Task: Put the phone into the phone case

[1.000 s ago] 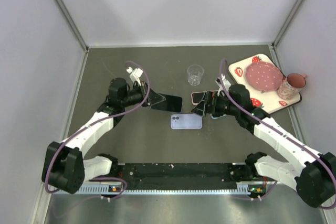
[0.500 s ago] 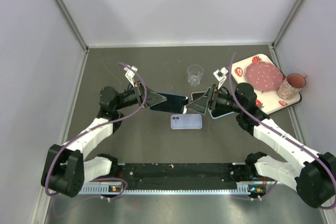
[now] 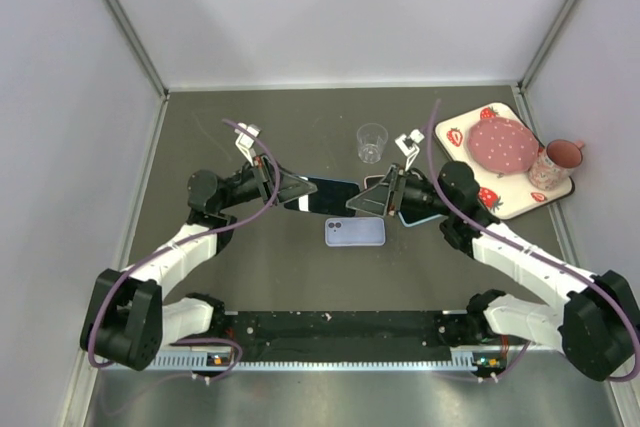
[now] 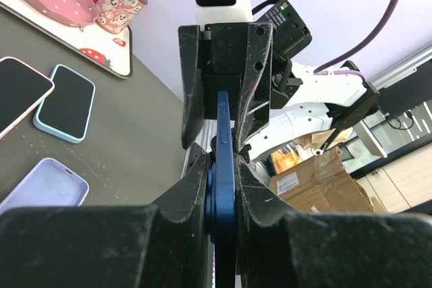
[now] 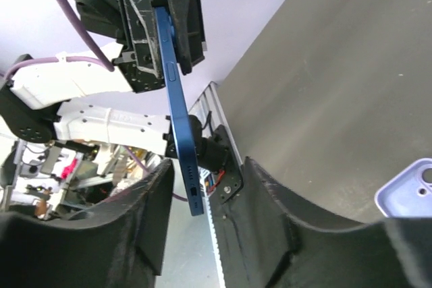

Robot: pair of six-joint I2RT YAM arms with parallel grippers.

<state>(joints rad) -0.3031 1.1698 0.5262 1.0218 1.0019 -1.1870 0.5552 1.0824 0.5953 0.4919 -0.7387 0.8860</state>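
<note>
My left gripper point(image 3: 300, 193) is shut on a dark blue phone point(image 3: 328, 195) and holds it flat above the table, pointing right. In the left wrist view the phone point(image 4: 225, 141) runs straight out between the pads. My right gripper point(image 3: 362, 203) faces it from the right, and the phone's free end point(image 5: 181, 123) sits between its fingers point(image 5: 266, 197) with a gap on each side, so that gripper point(image 5: 202, 190) is open. The lilac phone case point(image 3: 354, 232) lies flat on the table just below both grippers; it also shows in the wrist views point(image 4: 42, 188) point(image 5: 413, 185).
A pink-rimmed phone point(image 3: 377, 184) and a light blue phone point(image 4: 65, 102) lie on the table under the right arm. A clear glass point(image 3: 372, 142) stands behind them. At the back right, a strawberry tray point(image 3: 470, 130) carries a pink bowl point(image 3: 503, 144) and a mug point(image 3: 558, 159).
My left gripper raised the blue phone. My right gripper swung left to the phone's free end and narrowed its jaws around it.
</note>
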